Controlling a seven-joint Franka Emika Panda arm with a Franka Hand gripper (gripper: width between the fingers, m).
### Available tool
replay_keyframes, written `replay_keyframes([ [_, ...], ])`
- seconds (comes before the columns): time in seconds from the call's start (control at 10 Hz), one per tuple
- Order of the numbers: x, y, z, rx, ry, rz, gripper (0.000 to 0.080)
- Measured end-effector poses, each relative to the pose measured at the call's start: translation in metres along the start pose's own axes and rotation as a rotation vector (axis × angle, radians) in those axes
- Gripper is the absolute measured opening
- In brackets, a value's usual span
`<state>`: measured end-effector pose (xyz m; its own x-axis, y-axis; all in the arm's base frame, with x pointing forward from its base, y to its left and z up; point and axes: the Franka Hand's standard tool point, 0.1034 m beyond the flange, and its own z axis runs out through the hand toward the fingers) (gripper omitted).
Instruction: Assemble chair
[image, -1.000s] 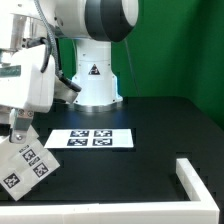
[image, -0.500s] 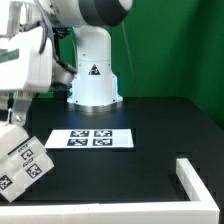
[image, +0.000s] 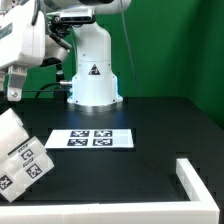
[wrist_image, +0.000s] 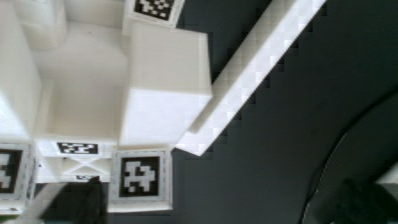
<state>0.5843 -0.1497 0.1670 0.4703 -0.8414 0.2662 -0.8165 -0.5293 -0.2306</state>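
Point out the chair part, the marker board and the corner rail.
chair part (image: 22, 158): exterior view, its tagged face.
marker board (image: 92, 139): exterior view, its middle between tags.
corner rail (image: 201, 186): exterior view, its upper face.

White chair (image: 20, 155), black-and-white tags, black table (image: 150, 125)

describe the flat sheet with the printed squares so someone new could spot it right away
Start at the robot's white base at the back of the black table. Just in front of it lies the marker board, a thin white strip flat on the table. Unlike the chunky tagged chair piece at the exterior view's left, it is paper-flat and carries two rows of black squares.
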Motion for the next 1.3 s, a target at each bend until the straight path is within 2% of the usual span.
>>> replay_keyframes([
  [0.1, 0.000, 0.001, 0.000, -0.001, -0.001, 0.002, 0.0649],
  [0.2, 0.002, 0.014, 0.000, 0.004, -0.034, 0.069, 0.0649],
  [0.3, 0.009, 0.034, -0.006, 0.055, -0.073, 0.106, 0.0649],
  [0.4, 0.015, 0.047, -0.009, 0.078, -0.076, 0.128, 0.0649],
  [0.5, 0.012, 0.047, -0.005, 0.065, -0.052, 0.125, 0.0649],
  [0.9, 0.007, 0.048, 0.000, 0.065, -0.063, 0.151, 0.0649],
  [1.1, -0.015, 0.042, 0.018, 0.018, -0.097, 0.227, 0.0649],
  [1.3, -0.013, 0.042, 0.013, 0.027, -0.109, 0.236, 0.0649],
])
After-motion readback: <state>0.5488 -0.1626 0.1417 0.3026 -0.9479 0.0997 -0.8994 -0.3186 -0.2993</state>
